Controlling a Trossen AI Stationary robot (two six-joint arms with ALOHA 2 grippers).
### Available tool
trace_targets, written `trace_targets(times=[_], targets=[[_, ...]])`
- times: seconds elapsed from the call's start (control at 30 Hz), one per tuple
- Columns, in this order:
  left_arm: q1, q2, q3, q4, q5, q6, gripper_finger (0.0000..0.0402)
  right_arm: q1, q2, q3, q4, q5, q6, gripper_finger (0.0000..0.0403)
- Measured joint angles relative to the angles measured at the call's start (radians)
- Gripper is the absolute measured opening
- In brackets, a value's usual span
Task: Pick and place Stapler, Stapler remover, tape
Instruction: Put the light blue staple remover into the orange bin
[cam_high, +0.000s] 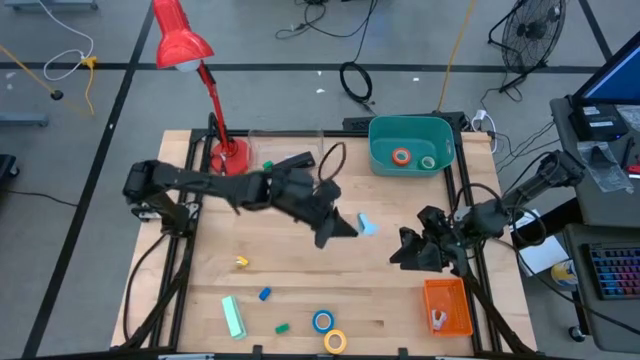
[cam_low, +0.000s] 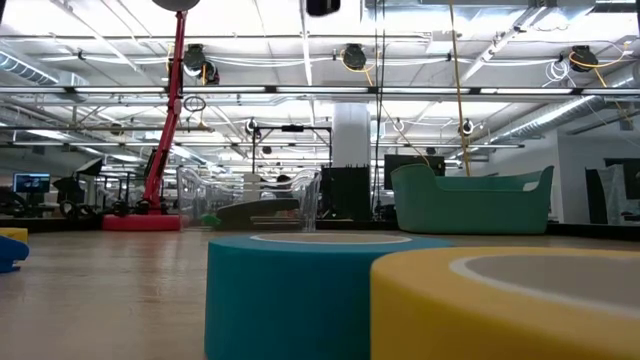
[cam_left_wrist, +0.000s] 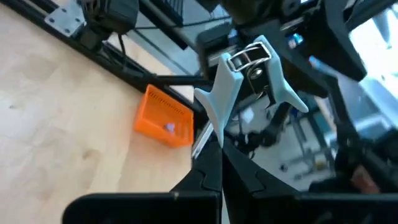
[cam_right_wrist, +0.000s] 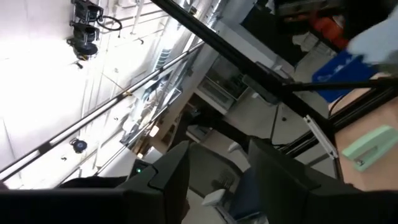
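1. The left hand (cam_high: 345, 228) hangs above the middle of the table (cam_high: 300, 280), its fingers (cam_left_wrist: 208, 171) pinched tight on a pale blue staple remover (cam_left_wrist: 245, 78); the left wrist view shows the remover's two winged handles and metal claw standing up out of the closed fingertips.
2. In the high view the staple remover (cam_high: 366, 224) shows as a light blue shape just at the tip of that hand, clear of the tabletop.
3. The right hand (cam_high: 408, 252) hangs high near the table's right edge, further back than the orange bin (cam_high: 446, 305); its fingers (cam_right_wrist: 174, 180) stand partly apart with nothing between them.
4. The orange bin rests at the front right corner of the table and holds a small pale item I cannot make out.
5. A teal bin (cam_high: 410, 145) stands at the back right of the table, with the orange tape roll (cam_high: 401, 156) and the green tape roll (cam_high: 428, 162) lying inside it.
6. The blue tape roll (cam_high: 322, 321) and the yellow tape roll (cam_high: 335, 341) lie touching at the front edge of the table.
7. A mint green stapler (cam_high: 233, 316) lies on the front left part of the table, well apart from both hands.
8. A red desk lamp (cam_high: 190, 60) stands at the back left corner.
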Motion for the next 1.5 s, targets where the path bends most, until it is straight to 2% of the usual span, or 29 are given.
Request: trace_targets(times=[0.27, 0.37, 0.5, 0.63, 0.77, 0.87, 0.97, 1.1, 1.23, 1.3, 1.37, 1.5], targets=[[0.178, -0.013, 0.000, -0.056, 0.267, 0.230, 0.0000, -0.012, -0.035, 0.000, -0.005, 0.030, -0.026, 0.0157], [0.199, -0.014, 0.000, -0.094, 0.355, 0.321, 0.0000, -0.023, -0.055, 0.000, -0.007, 0.064, -0.026, 0.0157], [0.200, -0.013, 0.000, -0.196, 0.422, 0.422, 0.0000, -0.041, -0.083, 0.000, -0.038, 0.106, -0.009, 0.0157], [0.210, -0.002, 0.000, -0.207, 0.483, 0.480, 0.0000, -0.071, -0.088, 0.000, -0.083, 0.139, 0.038, 0.0157], [0.222, 0.030, 0.051, -0.224, 0.502, 0.531, 0.0000, -0.098, -0.071, 0.000, -0.140, 0.134, 0.098, 0.0157], [0.224, 0.051, 0.129, -0.333, 0.500, 0.611, 0.0000, -0.107, -0.056, -0.001, -0.157, 0.135, 0.123, 0.0157], [0.222, 0.052, 0.182, -0.467, 0.420, 0.701, 0.0000, -0.113, -0.047, -0.001, -0.154, 0.146, 0.125, 0.0157], [0.225, 0.052, 0.205, -0.540, 0.346, 0.733, 0.0000, -0.119, -0.040, -0.001, -0.148, 0.218, 0.103, 0.0157], [0.205, 0.065, 0.207, -0.479, 0.348, 0.710, 0.0000, -0.127, -0.018, 0.000, -0.138, 0.236, 0.088, 0.0157], [0.197, 0.084, 0.209, -0.411, 0.392, 0.670, 0.0000, -0.133, 0.001, 0.000, -0.141, 0.219, 0.093, 0.0157], [0.188, 0.103, 0.207, -0.413, 0.415, 0.657, 0.0000, -0.134, 0.018, 0.000, -0.142, 0.214, 0.101, 0.0157], [0.189, 0.101, 0.207, -0.446, 0.391, 0.674, 0.0000, -0.135, 0.045, 0.000, -0.109, 0.214, 0.105, 0.0157]])
